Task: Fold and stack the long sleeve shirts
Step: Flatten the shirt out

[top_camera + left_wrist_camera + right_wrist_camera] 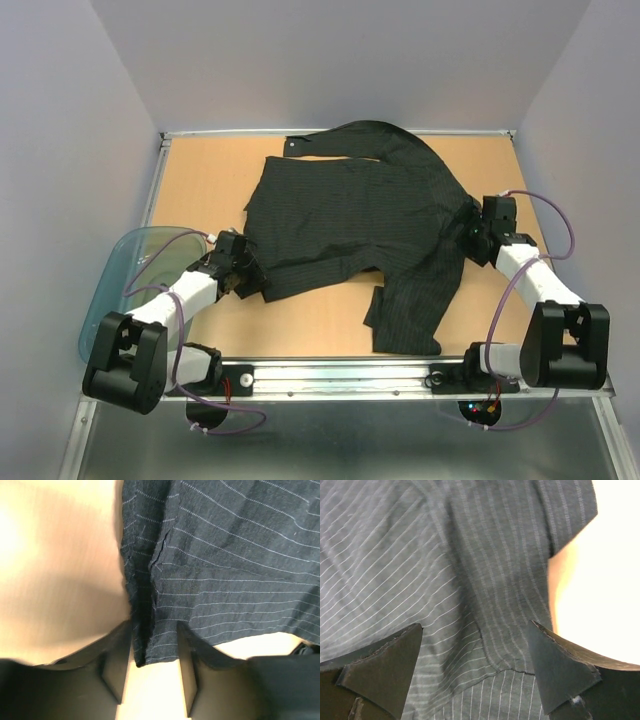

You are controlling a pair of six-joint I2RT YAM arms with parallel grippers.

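The black shirt (pixel 370 210) lies spread flat on the tan wooden table (pixel 200 190). Its long axis runs left to right, with the straight hem at the left and the shoulders at the right. The far sleeve (pixel 340 140) arcs along the far edge towards the left. The near sleeve (pixel 410 305) trails down towards the near edge.

The left gripper (pixel 243 268) sits at the hem's near-left corner. In its wrist view the dark fingers (pixel 116 667) stand apart, one on each side of that corner. The cloth lies in the gap and bare table shows below it, so nothing looks pinched yet.

The right gripper (pixel 472 232) is at the shoulder end, low over the fabric with its jaws spread wide and holding nothing.

Each arm therefore has its own end of the garment, and the shirt body stretches between them. A fold would likely start with the left arm closing on the hem corner and drawing it a little left and back, to straighten the hem.

The cloth is thin, soft woven cotton with fine pale pinstripes and a stitched, doubled hem (it will crease and drag easily). A translucent blue-grey tub (pixel 130 262) sits off the table's left edge.
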